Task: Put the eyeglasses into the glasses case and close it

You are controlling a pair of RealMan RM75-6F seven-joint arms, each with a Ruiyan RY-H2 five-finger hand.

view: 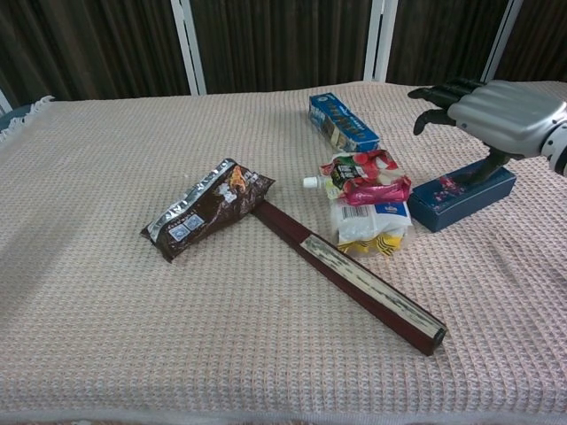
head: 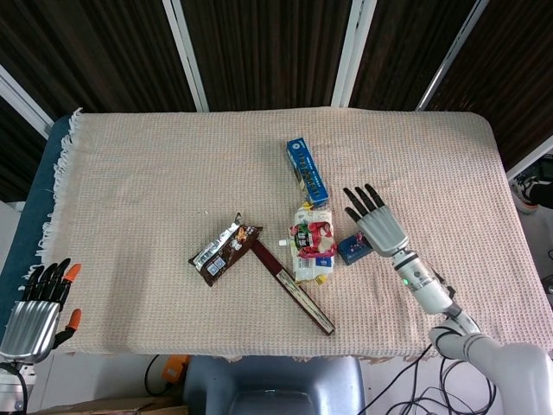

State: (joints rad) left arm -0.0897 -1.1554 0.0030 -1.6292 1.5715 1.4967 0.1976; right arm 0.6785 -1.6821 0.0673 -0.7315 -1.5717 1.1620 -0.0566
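Observation:
No eyeglasses or glasses case show in either view. A small dark blue box [head: 352,249] [view: 462,197] lies right of the pouch. My right hand [head: 374,221] [view: 496,115] hovers just above and behind it with fingers spread and nothing held. In the chest view its thumb reaches down to the box's far end. At the table's near left corner my left hand [head: 36,309] hovers with fingers extended, holding nothing.
A blue carton [head: 306,170] [view: 344,122] lies behind a red-and-white pouch [head: 313,245] [view: 365,204]. A brown snack bag [head: 225,249] [view: 205,208] touches a long dark red bar [head: 292,287] [view: 350,275]. A knitted beige cloth [head: 155,173] covers the table.

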